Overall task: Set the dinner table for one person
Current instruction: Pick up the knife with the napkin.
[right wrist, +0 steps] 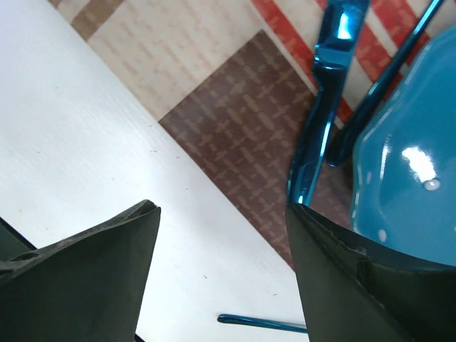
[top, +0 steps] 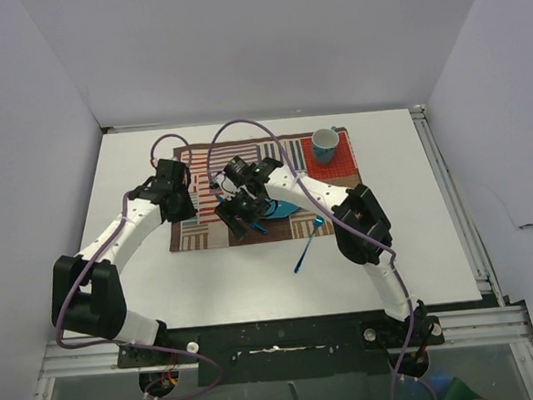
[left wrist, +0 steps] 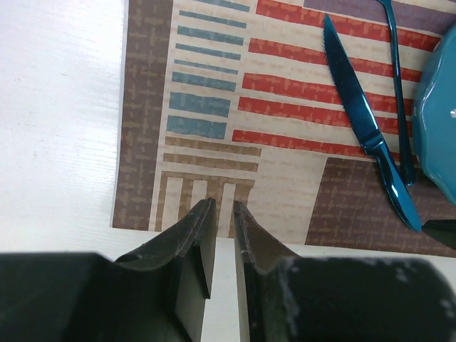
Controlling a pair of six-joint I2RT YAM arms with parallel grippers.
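Observation:
The white dinner table [top: 144, 282] carries a striped patchwork mat [top: 200, 234]. A blue plate [top: 284, 209] lies on the mat, partly hidden by my right arm. A blue knife [left wrist: 360, 114] and a second thin blue utensil [left wrist: 397, 85] lie on the mat left of the plate [left wrist: 442, 107]. My left gripper [left wrist: 224, 205] is nearly shut and empty, over the mat's near left edge [top: 183, 209]. My right gripper [right wrist: 222, 208] is open and empty, over the mat's near edge beside the knife handle [right wrist: 317, 149] and the plate [right wrist: 406, 185]; it also shows in the top view [top: 241, 222].
A blue cup [top: 325, 144] stands on the red patch at the mat's far right corner. A blue long-handled utensil [top: 305, 250] lies across the mat's near edge; its handle shows in the right wrist view [right wrist: 263, 324]. White walls enclose the table.

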